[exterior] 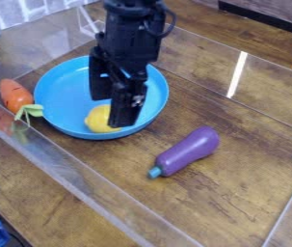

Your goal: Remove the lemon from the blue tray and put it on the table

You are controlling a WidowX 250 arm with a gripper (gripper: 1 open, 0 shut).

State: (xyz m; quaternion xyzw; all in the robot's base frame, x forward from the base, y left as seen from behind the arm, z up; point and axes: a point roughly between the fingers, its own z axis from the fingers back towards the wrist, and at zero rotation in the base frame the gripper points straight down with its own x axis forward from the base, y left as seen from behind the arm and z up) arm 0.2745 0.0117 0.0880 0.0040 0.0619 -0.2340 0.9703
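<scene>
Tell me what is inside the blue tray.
Inside the blue tray lies the lemon, only partly visible: the open gripper hangs over it, one finger on each side, covering its right part. No other item shows.

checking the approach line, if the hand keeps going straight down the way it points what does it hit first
Most likely the lemon: the open hand points down with its fingers around it inside the blue tray. Depth is hard to judge from this single view, so a fingertip might touch the tray floor first.

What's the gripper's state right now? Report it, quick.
Gripper: open, pointing down over the lemon in the blue tray, one finger on either side; nothing held yet.
</scene>
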